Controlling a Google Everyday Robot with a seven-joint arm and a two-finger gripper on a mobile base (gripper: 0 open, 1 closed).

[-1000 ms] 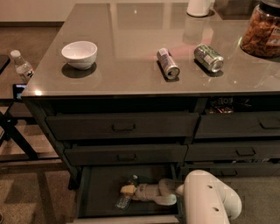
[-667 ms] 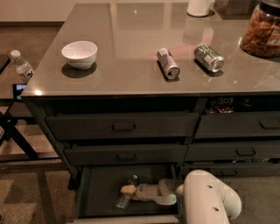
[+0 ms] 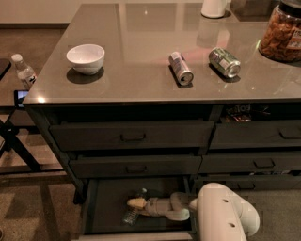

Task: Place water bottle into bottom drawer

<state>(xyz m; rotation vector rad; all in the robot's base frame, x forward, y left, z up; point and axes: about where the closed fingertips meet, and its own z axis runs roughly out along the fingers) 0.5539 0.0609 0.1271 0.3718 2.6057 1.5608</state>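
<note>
The gripper [image 3: 137, 203] is down inside the open bottom drawer [image 3: 109, 204], sitting right across the water bottle [image 3: 130, 216], which lies flat on the drawer floor. Up above it on the countertop [image 3: 136, 75]: a white bowl [image 3: 85, 58] and two tipped-over cans [image 3: 180, 68].

A: Eyes on the table [image 3: 141, 28]. Glossy grey top, and a white bowl [image 3: 85, 57] sits upright near the front left corner.
B: Mid-table, a silver can [image 3: 180, 68] is down on its side, one end facing the front edge.
A: Just to its right is a green can [image 3: 225, 62], also lying down. The two are not touching.
B: Far right there's a jar [image 3: 283, 35] of snacks, cut off by the frame. At the back stands a white container [image 3: 215, 7], only its base showing.
A: And the gripper [image 3: 136, 203]?
B: Down low, inside the open drawer [image 3: 108, 207] beneath the table.
</note>
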